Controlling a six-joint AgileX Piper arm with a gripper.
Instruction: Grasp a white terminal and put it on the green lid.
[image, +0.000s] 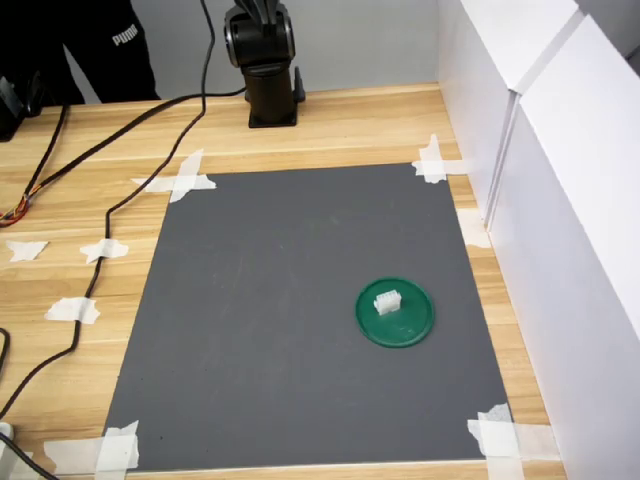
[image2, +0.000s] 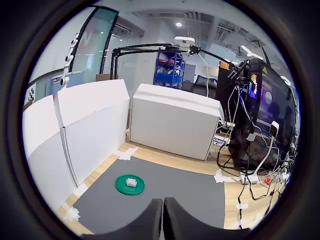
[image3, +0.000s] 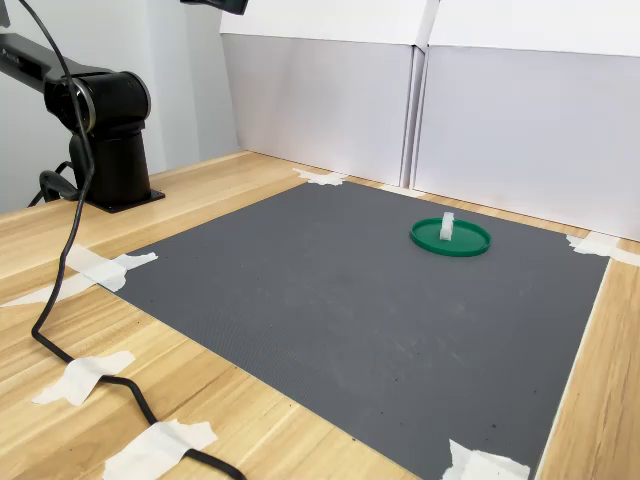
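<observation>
The two dark gripper fingers (image2: 152, 220) fill the foreground of the wrist view, pressed side by side with only a thin seam between them, so the gripper (image2: 163, 216) is closed and holds nothing. It sits well above the work surface, looking down and across at it.

The white terminal (image: 387, 301) rests on the green lid (image: 395, 330), standing upright with its toothed top upward. In the first exterior view it sits slightly off the lid's centre, toward the first exterior view's left. In the second exterior view the terminal (image3: 447, 226) shows as a small upright block near the middle of the lid (image3: 462, 242). The wrist view shows the same pairing, terminal (image2: 131, 182) on lid (image2: 122, 188).

The lid lies flat on a dark grey mat (image: 270, 320), in the part toward the first exterior view's right and nearer the front edge. The mat is fixed to a light wooden table (image: 350, 115) by white tape pieces (image: 183, 178) at its corners. More tape scraps hold a black cable (image: 110, 205) that runs along the table on the first exterior view's left.

White foam boards (image: 560, 180) stand upright along the table's edge on the first exterior view's right, near the lid but apart from it. The black robot arm base (image: 270, 70) stands on the table beyond the mat's far edge, well apart from the lid. A person's dark trouser legs show in the top corner on the first exterior view's left.
</observation>
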